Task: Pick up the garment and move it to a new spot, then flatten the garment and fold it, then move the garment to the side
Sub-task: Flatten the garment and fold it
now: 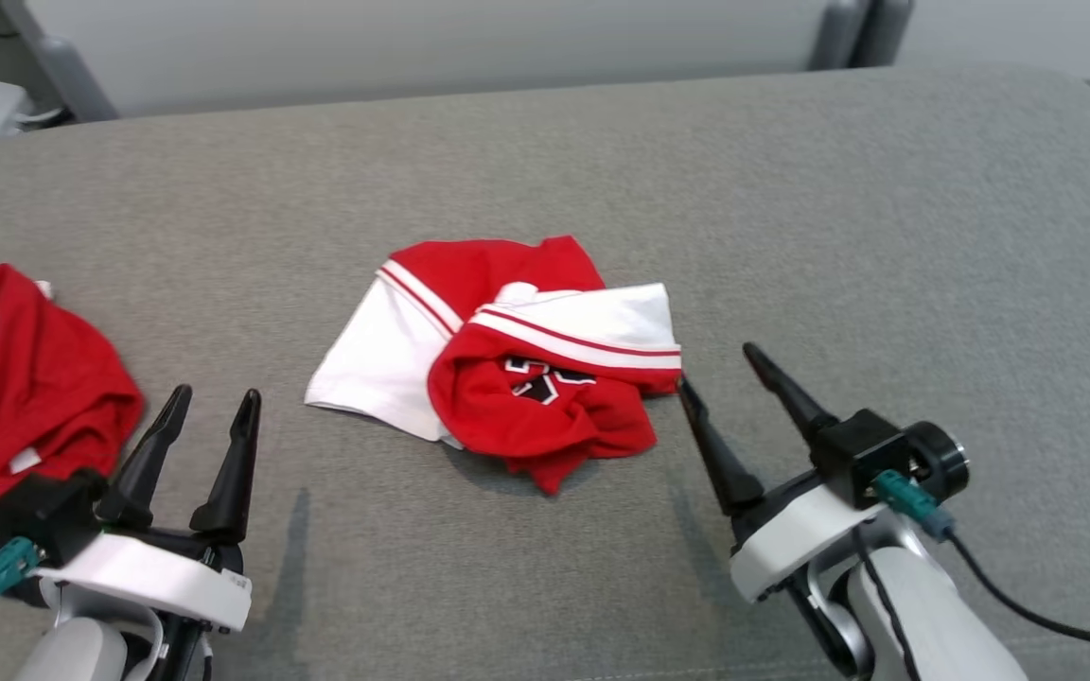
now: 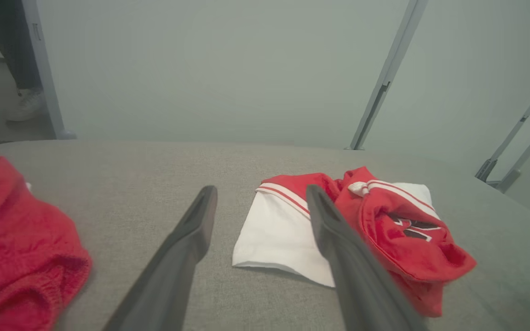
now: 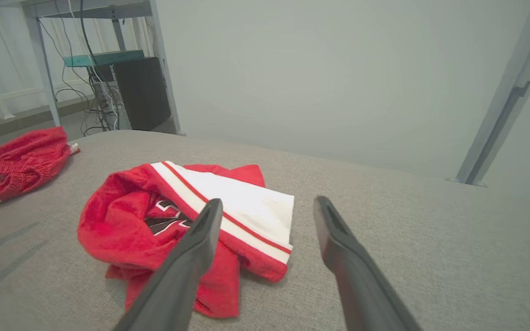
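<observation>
A crumpled red-and-white garment [image 1: 545, 416] lies in a heap in the middle of the grey padded table [image 1: 838, 189], a black-and-white emblem showing in its folds. My left gripper [image 1: 218, 392] hovers open near the table's front left, apart from the heap, with nothing between its fingers. My right gripper [image 1: 716, 367] is open too, its left fingertip right at the heap's right edge. The left wrist view has the garment [image 2: 384, 220] ahead and right of the left gripper [image 2: 261, 188]. In the right wrist view the garment [image 3: 113, 220] lies ahead and left of the right gripper [image 3: 268, 200].
A second, mostly red garment [image 1: 34, 388] lies bunched at the table's left edge, just left of my left gripper. Behind the table stand grey partition panels with metal posts [image 2: 384, 82]. A person's leg and white shoe [image 2: 25, 103] stand at the far left. A desk with a computer [image 3: 141, 92] is beyond.
</observation>
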You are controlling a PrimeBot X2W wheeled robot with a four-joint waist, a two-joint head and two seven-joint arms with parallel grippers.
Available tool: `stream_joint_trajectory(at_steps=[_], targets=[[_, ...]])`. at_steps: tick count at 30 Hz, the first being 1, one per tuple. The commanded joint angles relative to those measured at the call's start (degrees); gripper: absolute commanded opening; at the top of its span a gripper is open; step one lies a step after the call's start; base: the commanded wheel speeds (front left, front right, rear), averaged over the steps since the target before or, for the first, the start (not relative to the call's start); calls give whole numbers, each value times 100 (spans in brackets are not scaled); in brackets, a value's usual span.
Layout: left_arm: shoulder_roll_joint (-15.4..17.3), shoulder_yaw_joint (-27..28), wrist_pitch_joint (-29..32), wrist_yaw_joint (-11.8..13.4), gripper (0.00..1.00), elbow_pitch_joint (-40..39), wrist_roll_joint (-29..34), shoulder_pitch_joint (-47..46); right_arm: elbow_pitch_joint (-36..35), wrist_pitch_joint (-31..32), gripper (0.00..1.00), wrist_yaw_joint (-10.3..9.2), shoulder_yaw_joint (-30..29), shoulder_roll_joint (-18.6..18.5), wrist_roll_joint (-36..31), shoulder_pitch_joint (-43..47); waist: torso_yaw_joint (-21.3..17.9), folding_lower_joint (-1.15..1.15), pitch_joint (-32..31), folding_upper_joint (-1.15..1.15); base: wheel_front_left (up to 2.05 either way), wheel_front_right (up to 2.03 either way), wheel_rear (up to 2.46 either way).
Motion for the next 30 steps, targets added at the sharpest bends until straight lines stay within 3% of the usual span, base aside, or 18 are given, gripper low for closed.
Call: stream_joint_trajectory(at_steps=[1,10,17,23,24,25,30], targets=[[93,320,-57,-41,100,-138,84,-58,-62,-42,100,24,209,49,42,-140,236,0,-178,0,0,0,0],[-225,492,-57,-41,100,-74,80,331,496,371,100,24,1079,49,80,-395,928,0,-187,0,0,0,0],[-204,410,-58,-41,100,-4,-125,284,1028,1129,100,24,941,49,-526,-688,1481,0,-48,0,0,0,0],[-171,353,-58,-41,100,-3,-261,228,1149,1748,100,24,897,49,-621,-717,1672,0,59,0,0,0,0],[-170,348,-58,-41,100,-7,-279,221,1144,1815,42,24,882,49,-611,-731,1684,0,70,0,0,0,0],[-168,343,-58,-41,100,-14,-291,214,1099,1809,0,24,834,49,-561,-751,1693,0,82,0,0,0,0],[-146,361,-58,-41,100,-106,-318,208,747,1240,0,24,387,49,-183,-954,1593,0,100,0,0,0,0]])
